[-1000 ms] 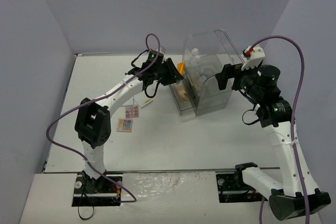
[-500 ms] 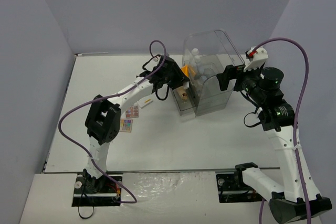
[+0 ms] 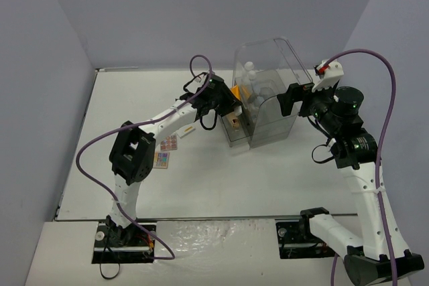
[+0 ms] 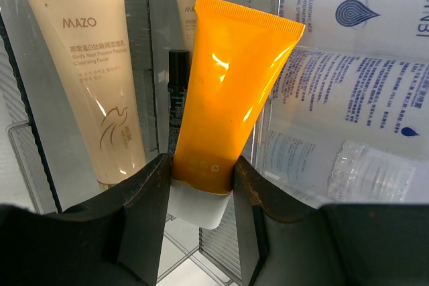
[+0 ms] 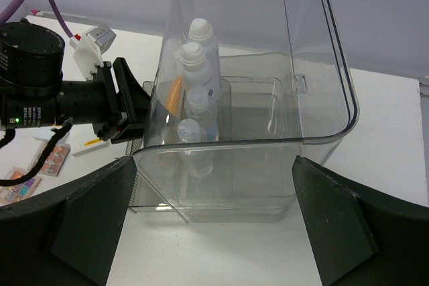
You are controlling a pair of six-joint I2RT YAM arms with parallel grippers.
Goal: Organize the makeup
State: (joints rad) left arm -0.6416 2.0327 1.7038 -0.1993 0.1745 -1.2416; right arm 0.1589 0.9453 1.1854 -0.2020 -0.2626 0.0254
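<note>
One clear case [image 3: 268, 98] stands mid-frame on the worktop [image 3: 134, 98] from above. Left wrist: our left gripper [image 4: 201, 165] clasps the orange tube [image 4: 228, 85] mid-frame, beside a beige tube [image 4: 87, 78]. Right wrist: our right gripper [image 5: 214, 162] gapes wide, beside the case.

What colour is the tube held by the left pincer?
Orange tube, white cap; best in the left wrist view.

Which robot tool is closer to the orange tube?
Left. The left tool grips the orange tube; the right tool stands open on the far side of the clear case.
</note>
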